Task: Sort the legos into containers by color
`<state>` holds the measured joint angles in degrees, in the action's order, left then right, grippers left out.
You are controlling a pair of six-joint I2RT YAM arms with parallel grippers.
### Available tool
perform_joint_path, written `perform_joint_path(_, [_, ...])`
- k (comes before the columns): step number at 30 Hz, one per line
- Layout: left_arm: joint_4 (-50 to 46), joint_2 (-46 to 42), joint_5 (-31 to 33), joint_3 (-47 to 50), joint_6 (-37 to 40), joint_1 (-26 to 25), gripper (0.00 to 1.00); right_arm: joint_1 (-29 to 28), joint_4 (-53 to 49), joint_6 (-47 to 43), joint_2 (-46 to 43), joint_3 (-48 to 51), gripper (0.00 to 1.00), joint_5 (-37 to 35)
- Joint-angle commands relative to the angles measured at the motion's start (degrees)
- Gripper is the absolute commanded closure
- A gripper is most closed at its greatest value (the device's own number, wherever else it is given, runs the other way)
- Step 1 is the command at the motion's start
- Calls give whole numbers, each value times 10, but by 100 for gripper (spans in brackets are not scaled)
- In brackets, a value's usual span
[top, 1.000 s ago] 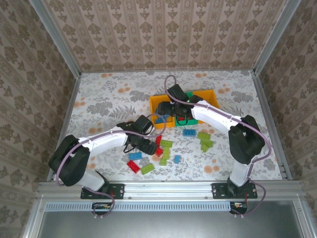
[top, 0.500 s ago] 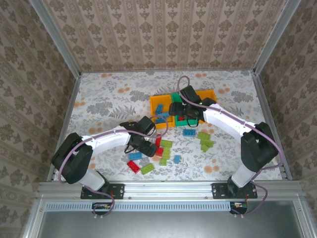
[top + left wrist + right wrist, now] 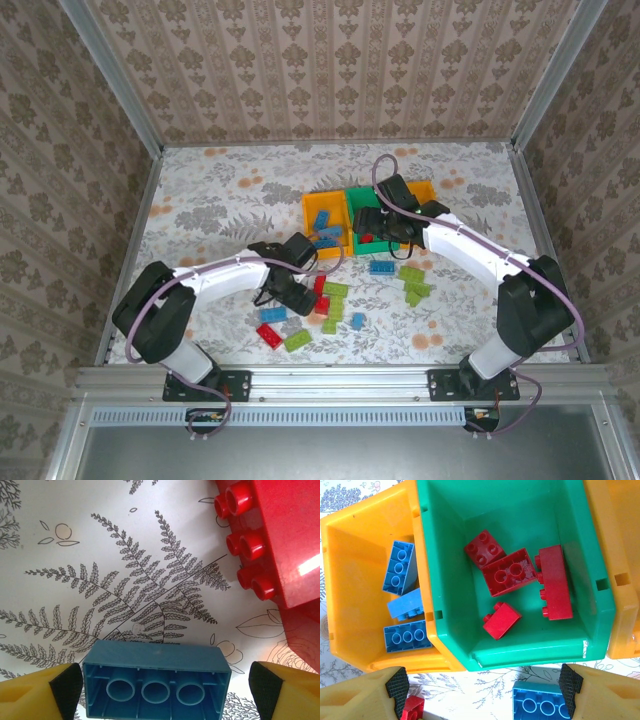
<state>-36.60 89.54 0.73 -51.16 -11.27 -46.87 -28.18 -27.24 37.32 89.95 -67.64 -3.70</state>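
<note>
Shifted toward three o'clock, right gripper [image 3: 481,684] gapes over the green bin [image 3: 530,515]; left gripper [image 3: 159,686], wide, straddles a blue brick [image 3: 155,659], seemingly untouched.

Red legos [image 3: 512,572] lie in the green container [image 3: 520,505], blue legos [image 3: 399,567] in the orange container [image 3: 355,545], loose legos [image 3: 335,291] nearby.

no readable text, labels or numbers on anything here.

Both arms bent inward toward centre. Left gripper [image 3: 165,687] low, jaws spread wide. Right gripper [image 3: 482,684] pointing down, jaws spread wide.
</note>
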Motion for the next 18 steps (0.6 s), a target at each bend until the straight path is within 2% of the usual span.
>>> perform_joint_path(1, [-20,14,6,-18,17,-6,11,5,-13,-2,-20,12,18,-12])
perform_joint_path(5, [-24,16,15,-18,10,-7,12,8,-11,-2,-27,15,18,-14])
perform_joint_path(9, [-22,16,18,-19,11,-8,22,12,-15,-4,-27,17,18,-14])
perform_joint_path(18, [-38,44,28,-32,11,-22,21,31,-21,-10,-50,24,17,-20])
